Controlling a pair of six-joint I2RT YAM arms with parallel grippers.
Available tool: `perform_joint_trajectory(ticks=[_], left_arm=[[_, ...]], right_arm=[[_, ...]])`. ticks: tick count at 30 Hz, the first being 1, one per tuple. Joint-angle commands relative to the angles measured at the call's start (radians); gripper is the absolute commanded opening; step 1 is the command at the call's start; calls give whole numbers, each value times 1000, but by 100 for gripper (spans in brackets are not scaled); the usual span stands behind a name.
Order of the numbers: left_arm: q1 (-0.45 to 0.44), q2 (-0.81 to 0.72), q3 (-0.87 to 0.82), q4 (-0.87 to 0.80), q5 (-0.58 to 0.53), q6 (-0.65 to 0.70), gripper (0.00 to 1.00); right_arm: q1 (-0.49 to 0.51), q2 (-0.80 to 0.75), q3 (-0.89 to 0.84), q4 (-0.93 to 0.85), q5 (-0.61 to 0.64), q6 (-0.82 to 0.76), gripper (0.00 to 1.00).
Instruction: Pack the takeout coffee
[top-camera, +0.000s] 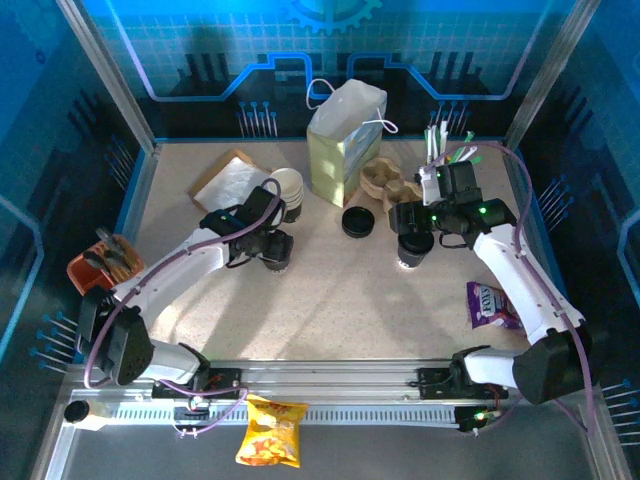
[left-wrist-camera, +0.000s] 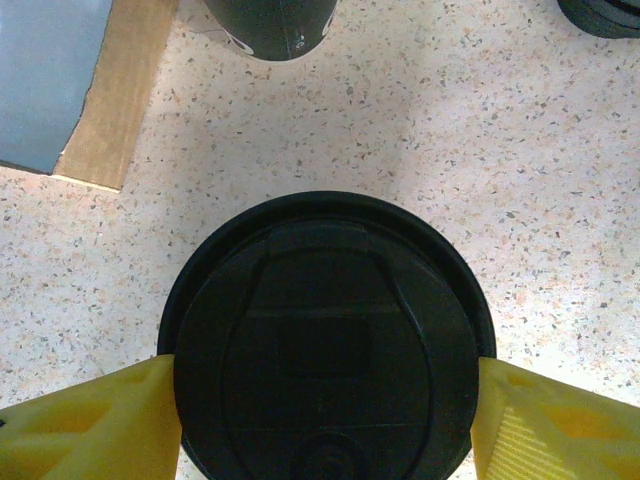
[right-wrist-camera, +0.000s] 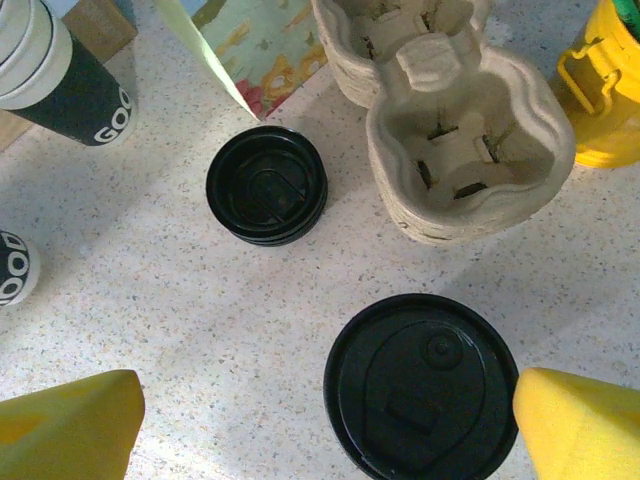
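Lidded cup (left-wrist-camera: 325, 340) cropped below, tool fingers (left-wrist-camera: 90, 425) too

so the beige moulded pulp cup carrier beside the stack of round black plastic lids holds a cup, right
No: the beige moulded pulp cup carrier is empty, beside the stack of round black plastic lids. The right wrist view shows it.

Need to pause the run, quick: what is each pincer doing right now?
Left pincer: closed on the black-lidded cup.
Right pincer: open, over a second lidded cup, holding nothing.
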Motion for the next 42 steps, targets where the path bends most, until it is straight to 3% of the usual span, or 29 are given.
perform_joint_trajectory(ticks=[1,17,26,32,42], left_arm=[[9,16,21,-18,3,6,68],[48,34,33,-75,38,-2,73],[51,29,39,-59,60,-15,84],[50,-10,54,-59,79,-3,91],[51,-186,98,43,150,-15,91]], right_arm=[[11,2,-11,16,-23,1,96],[13,24,-6,22,-27,-1,96],[20,25,-9,20,-21,4,96],[21,12,-7,12,-11,5,96],[22,-21,74,-3,33,-14,96]])
